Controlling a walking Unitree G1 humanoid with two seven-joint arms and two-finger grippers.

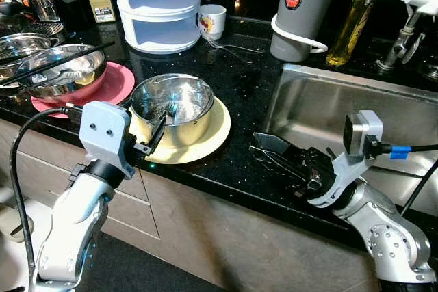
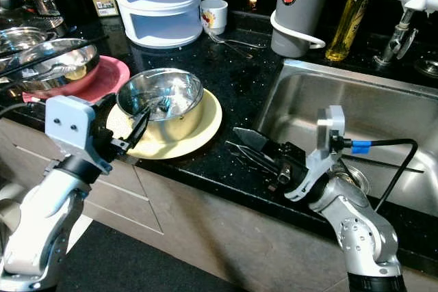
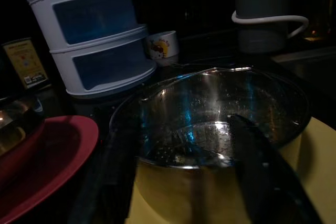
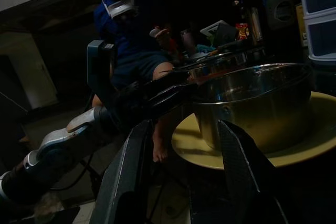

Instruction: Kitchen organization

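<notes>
1. Left eye view: a steel pot (image 1: 172,106) sits on a yellow plate (image 1: 205,140) at centre frame, on a black counter (image 1: 246,80). The left gripper (image 1: 156,136) is at the pot's near-left rim, one finger against the outer wall; whether the fingers pinch the rim cannot be told from here.
2. Same view, lower right: the right gripper (image 1: 270,152) hovers over the counter edge beside the sink (image 1: 321,111), its fingers spread, holding nothing, well apart from the pot.
3. Upper left holds a steel bowl (image 1: 63,73) on a pink plate (image 1: 116,83); at upper centre are stacked white containers (image 1: 157,5) and a small mug (image 1: 212,20); a grey flask (image 1: 301,8) and an oil bottle (image 1: 350,25) stand at upper right.
4. Left wrist view, dim: the pot's inside fills the middle, with one dark finger (image 3: 262,171) lying across the rim at lower right. The other finger is too dark to place.
5. Right wrist view: the two spread fingers (image 4: 239,166) frame the pot and yellow plate from the side. It also shows the left arm (image 4: 79,129) reaching the pot and a seated person in blue (image 4: 131,35) at upper left.
</notes>
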